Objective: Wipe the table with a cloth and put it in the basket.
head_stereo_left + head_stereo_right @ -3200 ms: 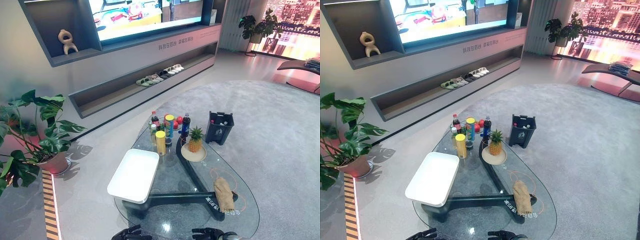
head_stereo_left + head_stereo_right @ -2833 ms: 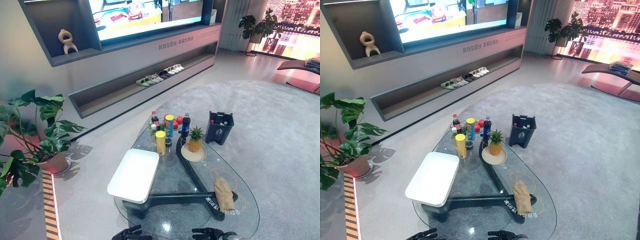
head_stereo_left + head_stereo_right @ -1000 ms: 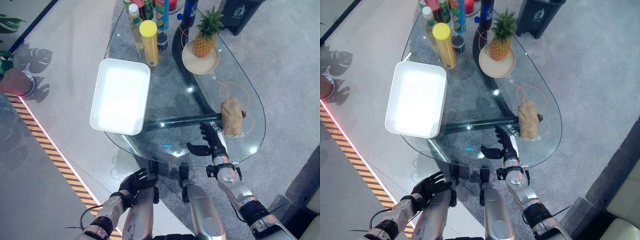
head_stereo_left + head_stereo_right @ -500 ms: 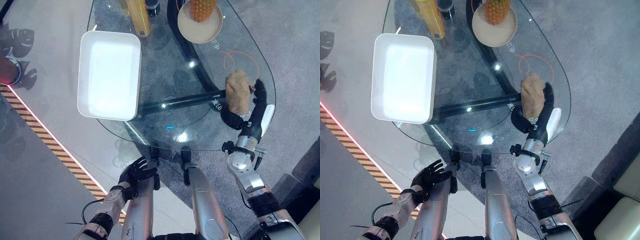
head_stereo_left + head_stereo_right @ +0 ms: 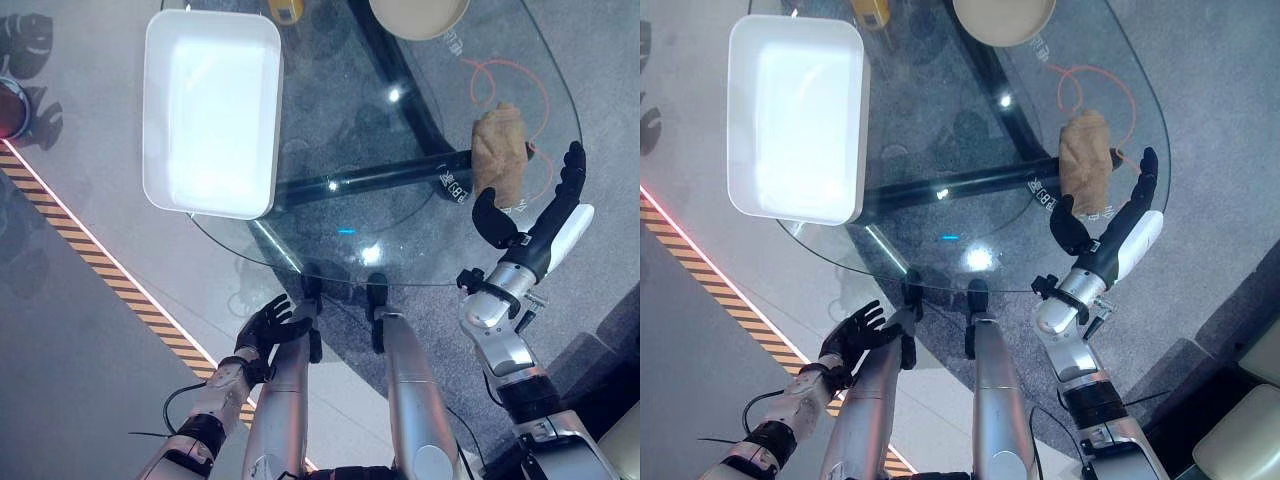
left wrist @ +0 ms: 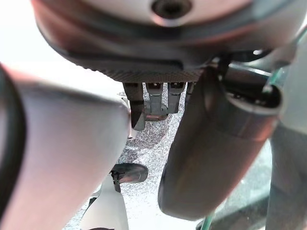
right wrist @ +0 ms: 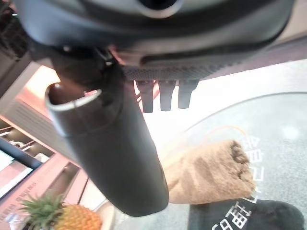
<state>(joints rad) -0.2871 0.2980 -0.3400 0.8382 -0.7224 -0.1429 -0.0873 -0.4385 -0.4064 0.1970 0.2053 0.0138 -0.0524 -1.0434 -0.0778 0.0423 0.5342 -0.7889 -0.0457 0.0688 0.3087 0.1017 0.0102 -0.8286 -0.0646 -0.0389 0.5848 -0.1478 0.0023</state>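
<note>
A rolled tan cloth [image 5: 498, 148] lies near the right edge of the glass table [image 5: 390, 140]; the right wrist view shows the cloth [image 7: 211, 172] past the hand. My right hand [image 5: 535, 225] hovers open just right of the cloth [image 5: 1085, 160], fingers straight and thumb spread, not touching it. The white basket [image 5: 210, 108] sits on the table's left side. At table-top height just off the near edge, my left hand [image 5: 265, 330] hangs open.
A round plate [image 5: 418, 12] stands at the table's far end, with a pineapple [image 7: 53, 215] on it. An orange cord [image 5: 510, 80] loops on the glass by the cloth. A striped floor strip [image 5: 90, 260] runs along the left.
The camera has tilted down toward the table. My right hand has risen from the table's near edge to beside the cloth. The left hand stays low.
</note>
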